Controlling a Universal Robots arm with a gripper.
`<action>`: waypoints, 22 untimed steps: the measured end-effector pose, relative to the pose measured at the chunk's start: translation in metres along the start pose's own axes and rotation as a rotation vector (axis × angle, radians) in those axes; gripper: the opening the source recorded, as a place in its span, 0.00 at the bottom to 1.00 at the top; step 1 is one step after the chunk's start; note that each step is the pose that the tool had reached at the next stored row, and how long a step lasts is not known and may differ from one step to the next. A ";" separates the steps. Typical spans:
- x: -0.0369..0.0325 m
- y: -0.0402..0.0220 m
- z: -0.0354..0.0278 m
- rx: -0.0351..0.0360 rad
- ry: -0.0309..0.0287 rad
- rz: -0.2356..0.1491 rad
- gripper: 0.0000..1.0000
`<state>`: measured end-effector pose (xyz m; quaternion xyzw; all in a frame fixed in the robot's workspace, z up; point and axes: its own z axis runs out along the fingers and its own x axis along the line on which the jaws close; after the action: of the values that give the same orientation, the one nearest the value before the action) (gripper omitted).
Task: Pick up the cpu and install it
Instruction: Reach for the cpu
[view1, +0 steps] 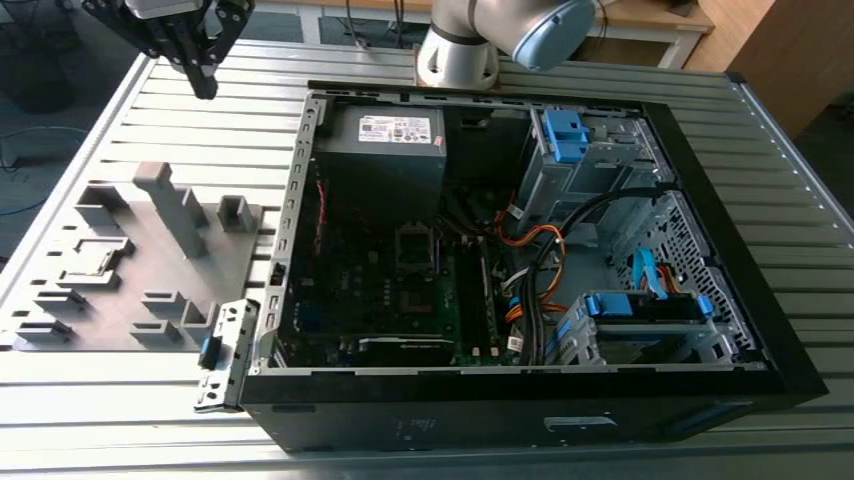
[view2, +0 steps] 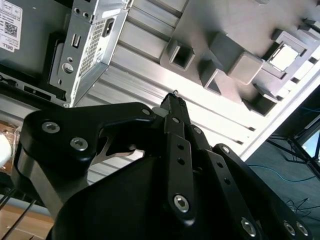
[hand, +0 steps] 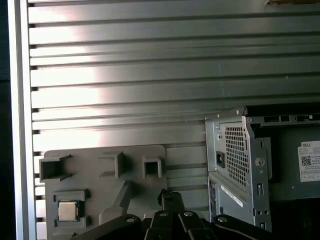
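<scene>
The cpu (hand: 66, 211), a small silver-grey square, lies in a pocket of the grey holder block (hand: 105, 182); it also shows in the second wrist view (view2: 285, 56) and in the exterior view (view1: 91, 262). My gripper (view1: 203, 88) hangs high above the slatted table, beyond the block's far end and off the case's far corner on the exterior view's left. Its black fingers (view2: 172, 102) meet at one tip, shut on nothing. The open computer case (view1: 310, 150) lies on its side, with the motherboard's socket (view1: 416, 247) near the middle.
The holder block (view1: 134, 260) carries several upright posts and pockets. A big grey box with a white label (view1: 387, 135), blue drive brackets (view1: 566, 135) and orange cables (view1: 534, 245) fill the case. The arm's base (view1: 461, 50) stands behind the case.
</scene>
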<state>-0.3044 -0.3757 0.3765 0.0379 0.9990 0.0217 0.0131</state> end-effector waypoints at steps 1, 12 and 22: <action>0.0020 -0.0001 0.0003 0.0000 0.0000 0.000 0.11; 0.0277 -0.0023 0.0036 -0.0001 -0.0001 0.000 0.11; 0.0479 -0.0039 0.0055 -0.0001 -0.0001 0.000 0.11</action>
<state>-0.3523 -0.3757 0.3697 0.0378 0.9990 0.0217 0.0131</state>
